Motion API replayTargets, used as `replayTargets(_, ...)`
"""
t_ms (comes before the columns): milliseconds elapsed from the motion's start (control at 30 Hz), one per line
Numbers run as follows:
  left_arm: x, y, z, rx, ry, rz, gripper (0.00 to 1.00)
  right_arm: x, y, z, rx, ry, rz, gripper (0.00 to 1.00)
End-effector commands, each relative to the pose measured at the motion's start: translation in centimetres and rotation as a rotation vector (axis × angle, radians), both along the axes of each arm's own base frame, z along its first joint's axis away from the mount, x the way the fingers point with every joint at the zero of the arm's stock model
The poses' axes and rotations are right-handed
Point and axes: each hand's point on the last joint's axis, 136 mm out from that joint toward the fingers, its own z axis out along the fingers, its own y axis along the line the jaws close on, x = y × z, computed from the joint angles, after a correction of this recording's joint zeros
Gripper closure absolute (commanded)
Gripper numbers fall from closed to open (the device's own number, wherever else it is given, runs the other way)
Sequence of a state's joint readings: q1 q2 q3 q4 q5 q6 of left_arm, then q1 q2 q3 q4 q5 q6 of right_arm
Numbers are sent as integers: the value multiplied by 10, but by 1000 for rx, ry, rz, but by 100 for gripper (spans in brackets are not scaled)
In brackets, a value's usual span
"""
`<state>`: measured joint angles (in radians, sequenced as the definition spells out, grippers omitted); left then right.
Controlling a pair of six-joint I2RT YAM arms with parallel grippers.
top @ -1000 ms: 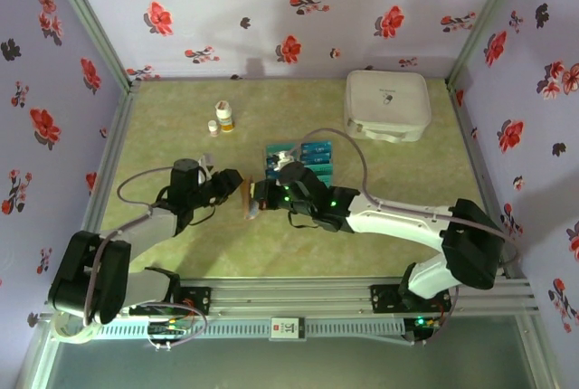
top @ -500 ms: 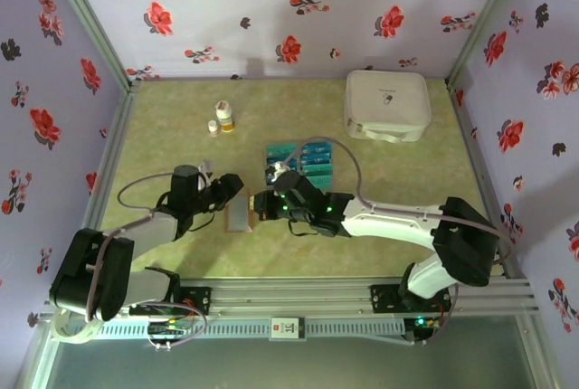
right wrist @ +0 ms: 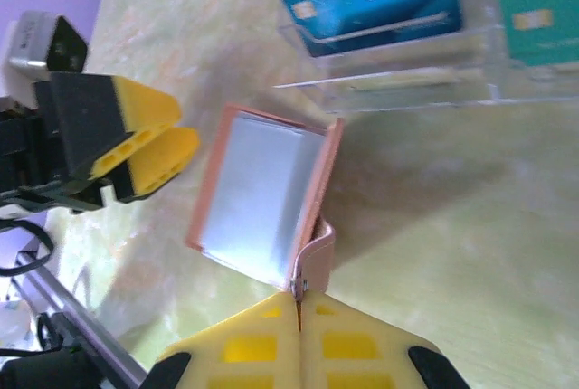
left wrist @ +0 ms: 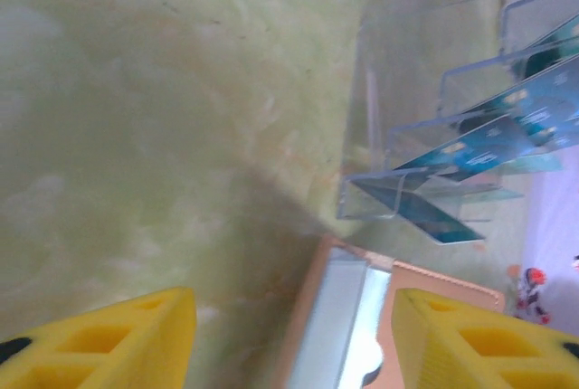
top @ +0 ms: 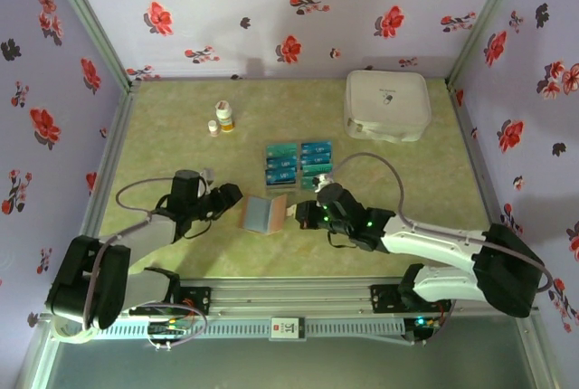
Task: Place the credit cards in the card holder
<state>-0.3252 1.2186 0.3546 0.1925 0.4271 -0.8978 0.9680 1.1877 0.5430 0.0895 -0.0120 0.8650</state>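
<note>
The card holder (top: 263, 214) is a brown wallet lying folded open on the mat, its pale inner pockets (right wrist: 258, 192) facing up. My right gripper (right wrist: 298, 309) is shut on the edge of its brown flap (right wrist: 317, 249), just right of it (top: 297, 213). My left gripper (top: 233, 199) stands open at the holder's left side. In the left wrist view one edge of the holder (left wrist: 348, 326) lies between the yellow fingers (left wrist: 122, 339), untouched. The teal credit cards (top: 299, 162) stand in a clear rack (left wrist: 434, 167) just behind the holder.
A large white rounded case (top: 387, 104) sits at the back right. Two small bottles (top: 223, 118) stand at the back left. Floral walls close in three sides, and the rail with the arm bases (top: 289, 303) runs along the near edge.
The holder, pinched upright between both grippers a second ago, now lies spread open. My left gripper has opened and let go. My right gripper has drawn the flap to the right.
</note>
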Motion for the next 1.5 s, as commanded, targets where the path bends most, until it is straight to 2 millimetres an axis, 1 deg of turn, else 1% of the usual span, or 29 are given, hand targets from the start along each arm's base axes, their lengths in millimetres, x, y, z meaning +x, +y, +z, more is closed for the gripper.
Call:
replayTargets(0,-5,4,-1,116,-10,-45,40,5,-16,-7,-15,-7,-39,100)
replayTargets(100,-6,-1,3,148,-23,-72,39,8,-20,-10,-14,-2,-49,100)
replayTargets(300,-9,-15,25,213,-87,-149,37,11,-21,-7,-15,-6,-41,100)
replayTargets(433,-8,-24,32,267,-116,-202,35,12,-22,-6,-17,-7,-45,100)
replayTargets(633,-3,-31,17,388,-91,-259,35,11,-26,-11,-33,1,-54,100)
replayTargets(833,-7,-25,-5,520,-66,-280,36,9,-35,-20,-53,8,-76,100)
replayTargets(933,-10,-26,-10,530,-65,-291,35,9,-43,-26,-60,11,-95,100)
replayTargets(1100,-14,-31,-18,535,-55,-310,36,6,-53,-43,-70,33,-121,100)
replayTargets(1267,-17,-37,-21,532,-53,-324,38,7,-58,-55,-90,50,-132,100)
replayTargets(1333,-18,-39,-20,524,-56,-325,40,7,-60,-61,-110,58,-137,95)
replayTargets(1400,-20,-43,-19,506,-64,-328,42,10,-63,-67,-128,69,-145,88)
replayTargets(1467,-22,-45,-18,483,-69,-322,44,11,-64,-71,-137,78,-144,83)
